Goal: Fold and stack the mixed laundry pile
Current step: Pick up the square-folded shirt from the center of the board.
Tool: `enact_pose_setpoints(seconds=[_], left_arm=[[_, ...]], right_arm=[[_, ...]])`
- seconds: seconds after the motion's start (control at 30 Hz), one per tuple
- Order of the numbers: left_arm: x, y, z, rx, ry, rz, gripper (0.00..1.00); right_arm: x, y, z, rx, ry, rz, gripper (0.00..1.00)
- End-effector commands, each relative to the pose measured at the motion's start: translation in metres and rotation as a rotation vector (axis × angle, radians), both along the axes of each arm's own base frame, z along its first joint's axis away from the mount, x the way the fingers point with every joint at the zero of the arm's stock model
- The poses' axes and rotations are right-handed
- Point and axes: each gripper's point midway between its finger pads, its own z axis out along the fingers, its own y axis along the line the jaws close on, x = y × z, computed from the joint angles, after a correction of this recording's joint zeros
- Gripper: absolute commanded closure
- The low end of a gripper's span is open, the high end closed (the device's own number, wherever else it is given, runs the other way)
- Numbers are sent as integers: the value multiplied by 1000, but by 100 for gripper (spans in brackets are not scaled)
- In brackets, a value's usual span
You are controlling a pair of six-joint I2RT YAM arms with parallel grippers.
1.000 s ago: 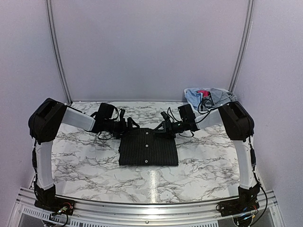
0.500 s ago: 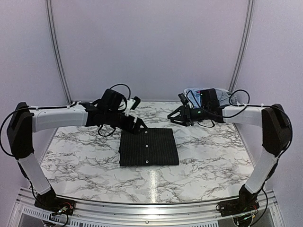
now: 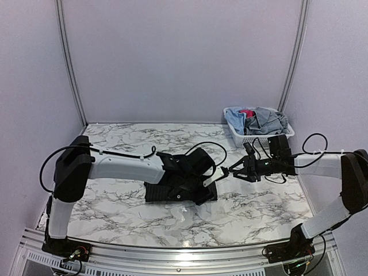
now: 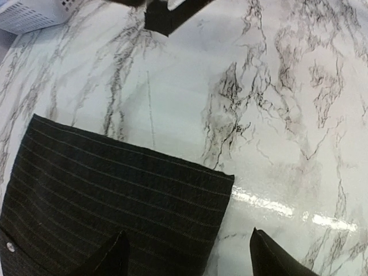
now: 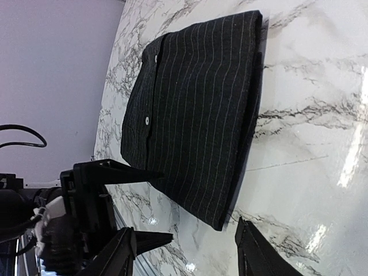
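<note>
Black pinstriped shirt [image 3: 167,196] lies folded flat at mid-table, a rectangle a little wider side to side, its button strip running front to back. The left gripper [image 4: 188,233] hangs over its right near corner, fingers apart and holding nothing. The right gripper [image 5: 186,225] is just off the shirt's right edge, also spread and empty. Light blue, grey-blue and pink-red garments [image 3: 256,119] fill a white lattice basket [image 3: 260,138] at the far right corner. The table [image 3: 115,218] is grey-veined white marble, and the walls [image 3: 184,57] are pale lilac.
</note>
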Motion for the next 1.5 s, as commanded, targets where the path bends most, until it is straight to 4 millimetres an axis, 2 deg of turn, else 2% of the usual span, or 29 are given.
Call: enact_pose_setpoints(seconds=[0.0, 0.1, 0.2, 0.27, 0.4, 0.6, 0.83, 0.93, 1.03, 1.13, 1.33, 1.47], left_arm=[[-13, -17, -34, 108, -48, -79, 29], [-19, -23, -54, 141, -47, -92, 36], [-18, -25, -69, 164, -49, -91, 48], [-21, -27, -71, 161, -40, -101, 61], [-32, -32, -56, 105, 11, -131, 86], [-48, -37, -22, -26, 70, -151, 99], [-52, -39, 6, -124, 75, -140, 100], [-48, -38, 11, -125, 48, -123, 100], [-35, -27, 1, -67, -26, -82, 87], [-25, -18, -18, 11, -87, -78, 79], [-11, -9, -50, 95, -98, -92, 58], [-9, -11, -70, 128, -97, -132, 59]], right_arm=[[-11, -11, -4, -8, 1, -30, 45], [-21, -14, -15, -15, 29, -36, 44], [-26, -16, -24, -15, 58, -54, 44], [-29, -15, -30, -2, 82, -59, 42], [-26, -10, -30, 21, 85, -70, 34], [-23, 12, -38, 35, 120, -51, 20], [-21, 31, -54, 65, 191, -57, 19], [-19, 33, -58, 84, 214, -75, 19], [-17, 32, -55, 89, 210, -88, 19], [-13, 26, -49, 90, 196, -108, 19], [-10, 8, -51, 61, 196, -145, 19], [-11, 6, -55, 53, 206, -146, 15]])
